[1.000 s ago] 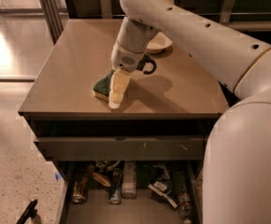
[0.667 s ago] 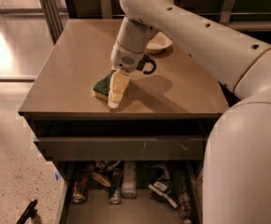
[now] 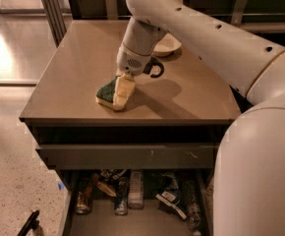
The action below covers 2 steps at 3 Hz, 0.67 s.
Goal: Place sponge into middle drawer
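Lying on the tan flat-topped bench [image 3: 69, 77] near its front edge: wavy yellow foam sponge with dark green scouring face [image 3: 105, 89], touching the cream-padded claw [image 3: 123, 93] planted at its right side. Cannot tell whether clamped or loose. Claw has closed partway since a second ago. Below, pulled open: wide grey middle drawer [image 3: 132, 222].
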Motion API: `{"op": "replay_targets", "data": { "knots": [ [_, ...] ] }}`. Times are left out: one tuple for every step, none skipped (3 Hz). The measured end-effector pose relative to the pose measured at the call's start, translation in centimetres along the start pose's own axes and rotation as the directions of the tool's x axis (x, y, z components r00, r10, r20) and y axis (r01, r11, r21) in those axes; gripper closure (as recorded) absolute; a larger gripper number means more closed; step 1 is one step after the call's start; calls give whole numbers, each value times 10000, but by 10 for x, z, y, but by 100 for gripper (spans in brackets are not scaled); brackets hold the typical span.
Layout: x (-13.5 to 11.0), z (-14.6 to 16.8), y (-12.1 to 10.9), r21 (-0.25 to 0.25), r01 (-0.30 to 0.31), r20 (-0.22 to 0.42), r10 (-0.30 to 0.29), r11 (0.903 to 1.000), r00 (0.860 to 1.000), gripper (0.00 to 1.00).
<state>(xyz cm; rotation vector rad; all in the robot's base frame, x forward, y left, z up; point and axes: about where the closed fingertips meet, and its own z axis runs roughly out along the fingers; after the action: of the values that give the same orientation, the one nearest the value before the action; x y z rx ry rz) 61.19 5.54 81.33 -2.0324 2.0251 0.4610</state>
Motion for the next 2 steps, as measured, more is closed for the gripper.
{"op": "replay_targets", "data": {
  "knots": [
    [0,0,0,0,0,0,0,10000,10000,84],
    [0,0,0,-1,0,0,0,10000,10000,100]
  ]
}}
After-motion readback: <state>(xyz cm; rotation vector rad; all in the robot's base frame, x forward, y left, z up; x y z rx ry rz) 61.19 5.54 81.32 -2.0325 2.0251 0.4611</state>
